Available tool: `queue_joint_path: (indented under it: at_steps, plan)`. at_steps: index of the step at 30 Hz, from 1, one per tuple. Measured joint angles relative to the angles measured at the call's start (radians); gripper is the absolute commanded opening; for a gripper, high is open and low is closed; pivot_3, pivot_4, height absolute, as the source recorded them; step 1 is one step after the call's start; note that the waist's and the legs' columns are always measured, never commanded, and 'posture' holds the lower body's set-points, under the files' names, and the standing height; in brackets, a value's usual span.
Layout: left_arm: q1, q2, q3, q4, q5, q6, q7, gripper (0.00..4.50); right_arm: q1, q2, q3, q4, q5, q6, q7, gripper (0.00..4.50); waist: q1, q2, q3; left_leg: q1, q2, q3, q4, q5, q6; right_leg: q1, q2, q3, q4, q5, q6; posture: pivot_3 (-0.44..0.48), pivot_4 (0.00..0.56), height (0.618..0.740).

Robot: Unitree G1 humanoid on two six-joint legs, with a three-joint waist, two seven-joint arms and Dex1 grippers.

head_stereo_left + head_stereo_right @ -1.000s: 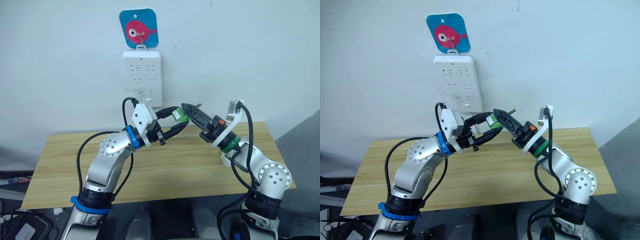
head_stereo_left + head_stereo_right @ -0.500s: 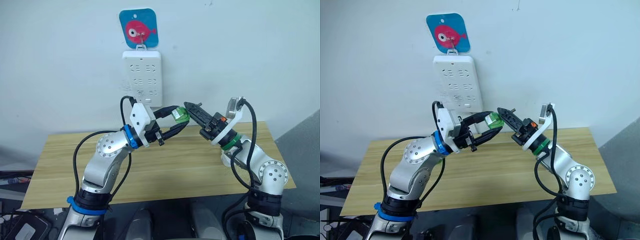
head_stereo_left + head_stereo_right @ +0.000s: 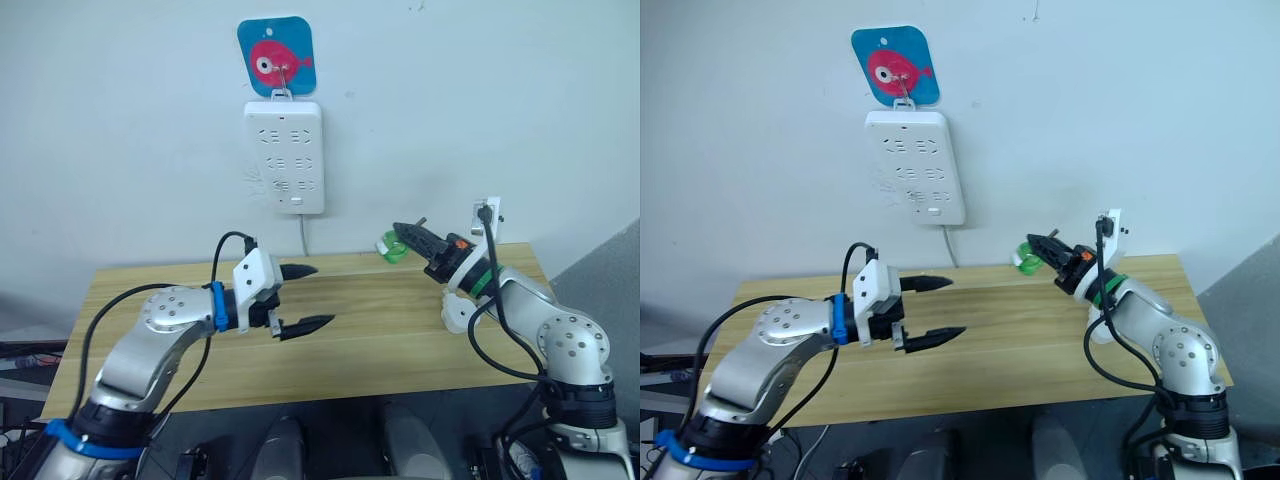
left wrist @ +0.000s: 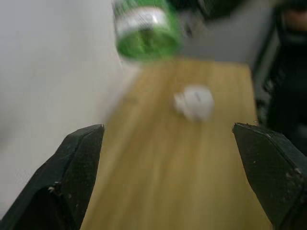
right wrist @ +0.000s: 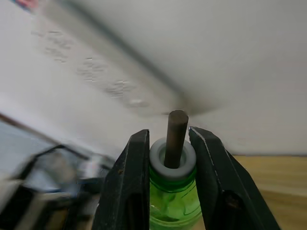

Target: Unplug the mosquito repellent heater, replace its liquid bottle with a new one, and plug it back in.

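The right hand (image 5: 167, 167) grips a green bottle (image 5: 173, 196) by its neck, with the dark wick standing out between the two fingers. It holds the bottle in the air above the far right part of the tabletop (image 3: 380, 340), below and to the right of the power strip (image 3: 285, 157) on the wall. The heater (image 4: 194, 101) lies on the tabletop, under the right arm. The left hand (image 3: 302, 297) is open and empty, above the tabletop's middle, well apart from the bottle.
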Motion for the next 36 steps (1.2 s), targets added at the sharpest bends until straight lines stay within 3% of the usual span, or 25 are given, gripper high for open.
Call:
queue_joint_path:
  at_steps: [4, 7, 14, 23, 33, 36]
  plan:
    - [0.016, 0.030, 0.000, -0.057, -0.031, 0.041, -0.027, 4.50, -0.008, -0.055, 0.192, 0.203, -0.415, -0.293, 0.175, 0.87, 0.005, 0.000, 0.000, 0.001, 0.000, 0.001, 0.000, 0.000, 0.000, 0.000, 0.000, 0.001, 0.000, 0.000, 0.000, -0.034, 0.227, 0.740]
    - [0.021, 0.029, -0.001, -0.061, -0.034, 0.063, -0.019, 4.50, -0.041, -0.021, 0.281, 0.449, -0.661, -0.549, 0.261, 0.87, 0.010, -0.001, 0.001, 0.001, 0.000, 0.002, 0.000, 0.000, 0.000, 0.000, 0.000, 0.001, 0.000, 0.000, 0.000, -0.020, 0.230, 0.740]
    - [0.084, 0.027, 0.003, -0.074, -0.026, 0.069, 0.008, 4.50, -0.098, 0.146, 0.287, 0.802, -0.871, -0.859, 0.255, 0.87, 0.018, 0.000, 0.002, 0.001, 0.001, 0.003, 0.000, 0.000, 0.000, 0.000, 0.000, 0.003, 0.001, 0.000, 0.000, 0.010, 0.244, 0.740]
    - [0.133, -0.014, 0.014, -0.062, 0.032, 0.003, 0.076, 4.50, -0.177, 0.229, 0.227, 1.040, -0.923, -0.970, 0.258, 0.87, 0.030, 0.000, 0.005, 0.002, 0.000, 0.005, 0.000, 0.000, 0.000, 0.000, -0.001, 0.004, 0.001, 0.000, 0.000, 0.009, 0.249, 0.740]
    - [0.115, -0.047, 0.017, -0.056, 0.030, -0.014, 0.092, 4.50, -0.154, 0.234, 0.161, 1.054, -0.933, -0.996, 0.305, 4.40, 0.026, 0.000, 0.005, 0.003, 0.000, 0.006, 0.000, 0.000, 0.000, 0.000, -0.001, 0.006, 0.002, 0.000, 0.000, 0.000, 0.242, 0.740]
    - [0.116, -0.046, 0.017, -0.057, 0.028, -0.015, 0.085, 4.50, -0.133, 0.231, 0.153, 0.993, -0.932, -0.980, 0.311, 4.45, 0.026, 0.000, 0.005, 0.004, 0.000, 0.007, 0.000, 0.000, 0.000, 0.000, -0.001, 0.007, 0.001, 0.000, 0.000, 0.006, 0.239, 0.740]
